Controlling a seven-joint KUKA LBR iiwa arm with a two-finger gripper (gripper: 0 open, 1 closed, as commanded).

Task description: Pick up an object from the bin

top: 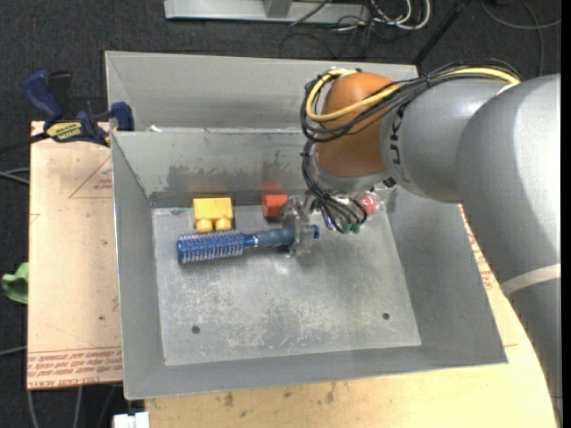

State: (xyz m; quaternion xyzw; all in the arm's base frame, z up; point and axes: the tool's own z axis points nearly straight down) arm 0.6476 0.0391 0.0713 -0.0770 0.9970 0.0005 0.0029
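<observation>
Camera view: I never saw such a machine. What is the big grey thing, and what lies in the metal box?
The grey thing is a robot arm, reaching in from the right; the camera looks down from above. Its gripper is low in a grey metal bin. On the bin's floor lie a blue hairbrush, a yellow block and a small red block. The gripper is at the brush's handle end; whether it holds the brush I cannot tell.

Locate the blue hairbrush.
In the camera view, the blue hairbrush lies flat in the bin's left half, just below the yellow block, its handle pointing right toward the gripper.
</observation>
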